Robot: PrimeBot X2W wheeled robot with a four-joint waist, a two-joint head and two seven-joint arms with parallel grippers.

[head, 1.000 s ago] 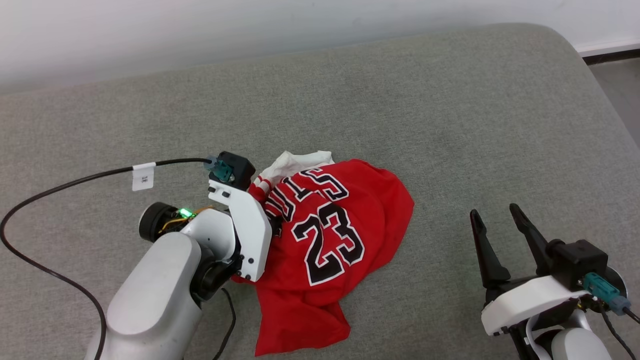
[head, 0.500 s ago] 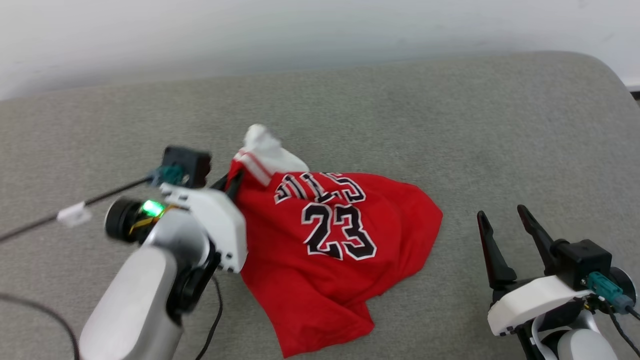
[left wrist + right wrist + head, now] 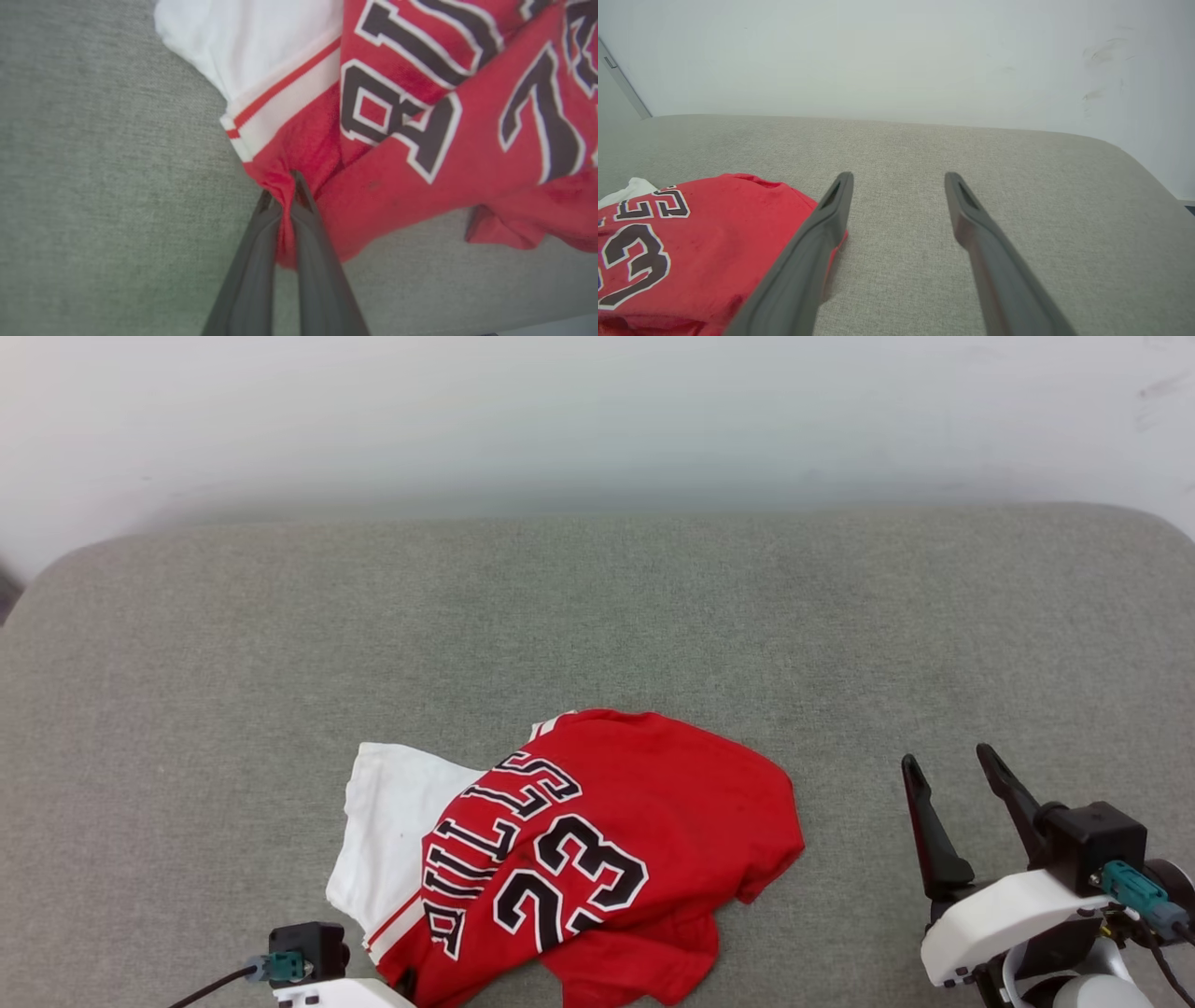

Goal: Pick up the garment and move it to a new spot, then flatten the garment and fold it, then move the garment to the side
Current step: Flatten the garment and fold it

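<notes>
A crumpled red-and-white garment (image 3: 672, 784) is being carried by a grey fabric cushion (image 3: 597, 616), whose rounded edge beyond the garment is being met by a white wall (image 3: 597, 411).

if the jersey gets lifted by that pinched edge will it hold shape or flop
Likely floppy: the jersey lies rumpled, and cloth bunches where the left claw pinches it. Probably light, thin cloth; may drag on the woven cushion.

Head camera looks down from above; low wrist cameras share the garment (image 3: 653, 784).
</notes>
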